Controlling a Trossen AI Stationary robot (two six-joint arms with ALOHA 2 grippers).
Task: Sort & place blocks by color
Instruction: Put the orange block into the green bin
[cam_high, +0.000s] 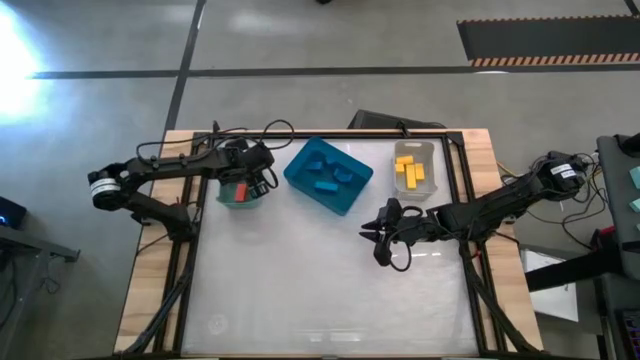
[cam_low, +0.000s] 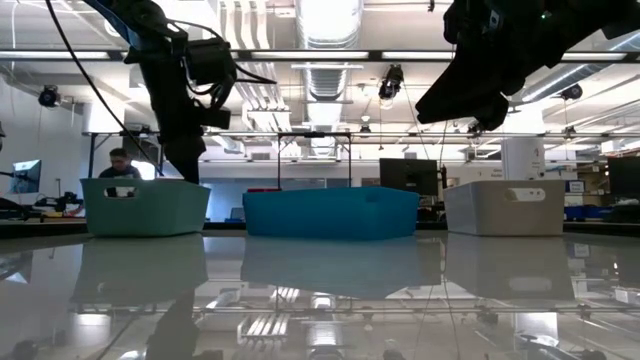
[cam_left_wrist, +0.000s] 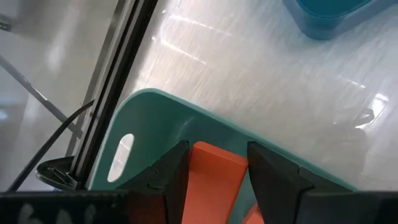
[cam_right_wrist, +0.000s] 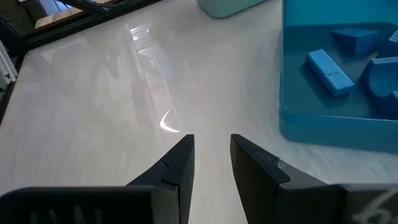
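Note:
My left gripper (cam_high: 246, 187) (cam_left_wrist: 217, 147) hangs over the green bin (cam_high: 232, 197) (cam_left_wrist: 155, 124), shut on a red block (cam_left_wrist: 214, 180). Another bit of red (cam_left_wrist: 256, 214) shows lower down in that bin. Blue blocks (cam_high: 328, 176) (cam_right_wrist: 329, 68) lie on the floor of the blue bin (cam_high: 345, 200), and yellow blocks (cam_high: 410, 172) in the grey bin (cam_high: 432, 150). My right gripper (cam_high: 378, 236) (cam_right_wrist: 211, 138) is open and hovers above the bare table, on the near side of the blue and grey bins. My left gripper pinches the red block between its two fingers (cam_left_wrist: 174, 171), on the block's two opposite side faces (cam_left_wrist: 198, 168). The fingers come from above, slanting down into the green bin. The block is above the bin's floor; whether its lower end rests there is hidden.
The three bins stand in a row along the far part of the table (cam_high: 300, 290): green (cam_low: 145, 207), blue (cam_low: 330, 212), grey (cam_low: 505, 207). A dark frame rail (cam_high: 195, 260) runs along the table's left side. A person sits in the room beyond (cam_low: 120, 165).

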